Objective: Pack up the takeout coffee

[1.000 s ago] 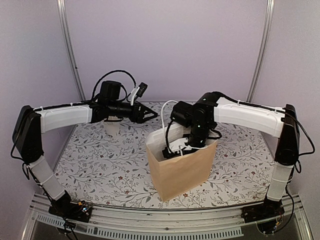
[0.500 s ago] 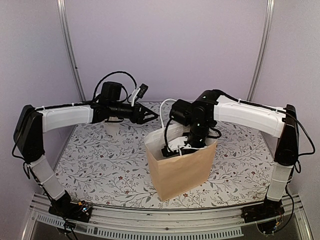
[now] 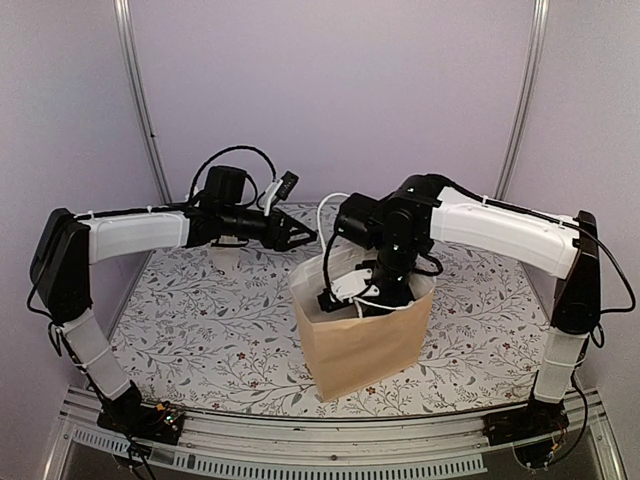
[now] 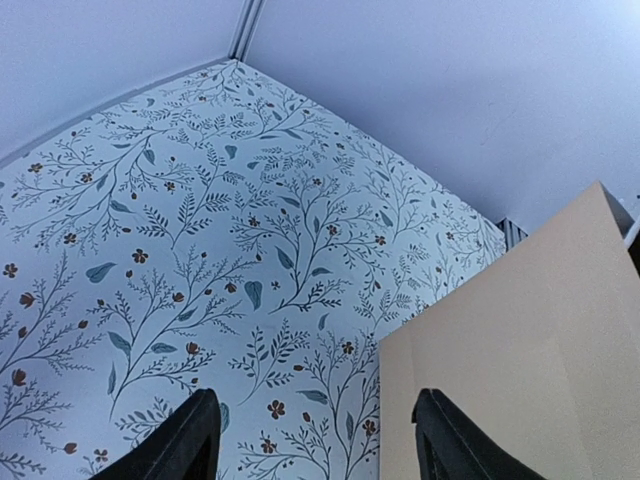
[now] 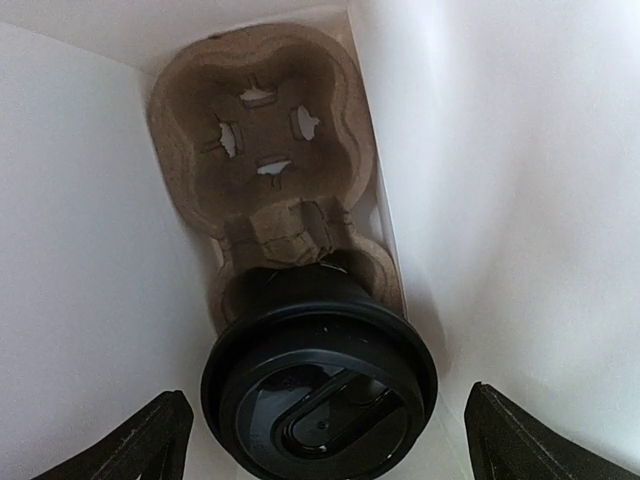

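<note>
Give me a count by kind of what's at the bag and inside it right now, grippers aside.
paper bag: 1
pulp cup carrier: 1, inside the bag
black lidded coffee cup: 1, at the carrier's near pocket
Total: 3

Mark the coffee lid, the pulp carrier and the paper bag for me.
coffee lid [image 5: 320, 392]: right wrist view, centre of black top.
pulp carrier [image 5: 265, 135]: right wrist view, middle of empty socket.
paper bag [image 3: 365, 345]: top view, front panel.
</note>
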Controlling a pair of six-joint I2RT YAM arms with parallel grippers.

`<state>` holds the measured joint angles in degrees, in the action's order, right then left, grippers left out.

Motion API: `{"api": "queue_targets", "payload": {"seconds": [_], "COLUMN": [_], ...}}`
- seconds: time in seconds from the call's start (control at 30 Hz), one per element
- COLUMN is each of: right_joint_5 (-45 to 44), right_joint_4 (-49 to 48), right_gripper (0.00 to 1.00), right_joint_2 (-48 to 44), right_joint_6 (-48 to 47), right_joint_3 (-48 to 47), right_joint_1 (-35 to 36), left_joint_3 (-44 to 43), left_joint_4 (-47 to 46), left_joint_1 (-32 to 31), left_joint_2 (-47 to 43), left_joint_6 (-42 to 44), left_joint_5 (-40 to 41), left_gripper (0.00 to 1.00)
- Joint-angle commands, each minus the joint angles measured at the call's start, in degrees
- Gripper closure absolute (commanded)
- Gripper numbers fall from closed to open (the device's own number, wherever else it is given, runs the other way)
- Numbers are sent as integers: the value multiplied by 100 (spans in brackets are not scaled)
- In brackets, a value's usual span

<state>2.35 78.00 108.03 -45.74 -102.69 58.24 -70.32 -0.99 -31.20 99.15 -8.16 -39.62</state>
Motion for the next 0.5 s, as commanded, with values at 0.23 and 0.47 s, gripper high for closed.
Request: {"api": "queue_targets", "payload": {"seconds": [0.23, 0.47], "right_joint_5": [-97, 36], "right_joint_4": [40, 42], "right_gripper": [1, 3], "right_joint_2": [-664, -707], "right_joint_6": [53, 61], "right_joint_3": [-412, -415], "right_joint_1": [108, 109], "left_joint_3": [-681, -607], "left_joint_4": [1721, 2524], "left_joint_1": [-8, -437], "left_joint_2": [-1028, -2145], "left_joint_6": [505, 579], "left_joint_5": [239, 10], "left_gripper": [33, 31]}}
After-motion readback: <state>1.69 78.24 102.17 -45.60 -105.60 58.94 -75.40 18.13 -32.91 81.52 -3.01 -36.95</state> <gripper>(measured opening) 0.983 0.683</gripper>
